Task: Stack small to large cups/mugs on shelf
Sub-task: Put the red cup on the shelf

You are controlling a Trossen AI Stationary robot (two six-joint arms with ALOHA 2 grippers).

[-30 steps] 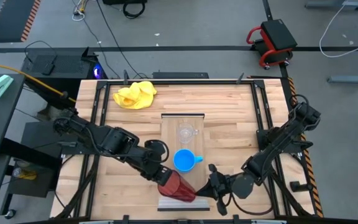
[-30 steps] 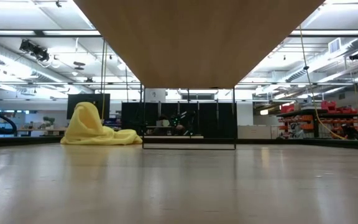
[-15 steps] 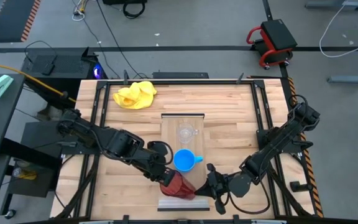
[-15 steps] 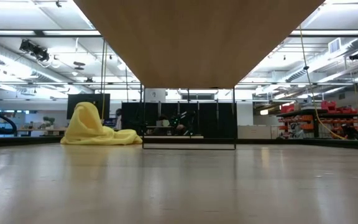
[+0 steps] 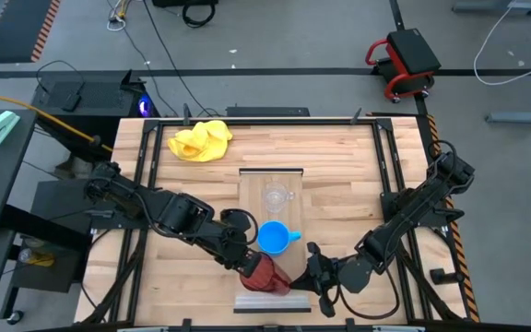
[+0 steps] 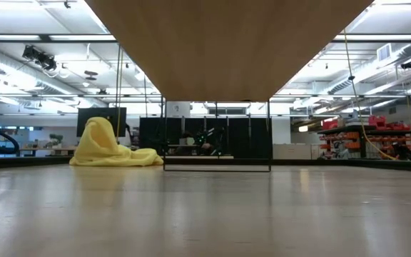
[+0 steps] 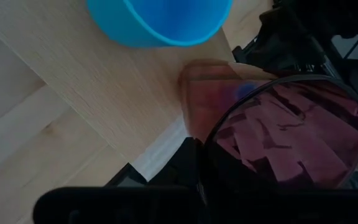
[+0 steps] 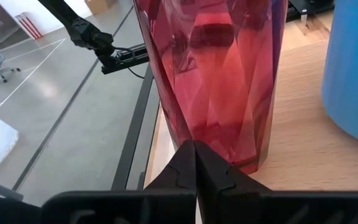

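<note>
Overhead, both arms crowd the near end of the shelf, where the dark red ribbed cup leans between the left gripper on one side and the right gripper on the other; the bright blue mug stands just beyond the left jaws, and the small clear glass mug farther along the plank, with a yellow cloth well apart on the tabletop. From table height only that cloth and the underside of the shelf show. Past the left fingers the red cup's open mouth sits right at the jaws, apparently gripped at the rim, though I cannot tell for sure. On the right wrist camera the fingers are pressed together, tips touching the cup's base, the blue mug beside it. I'd judge the cup is being righted: the right tips should brace the base steadily while the left tilts slowly, clear of the blue mug.
</note>
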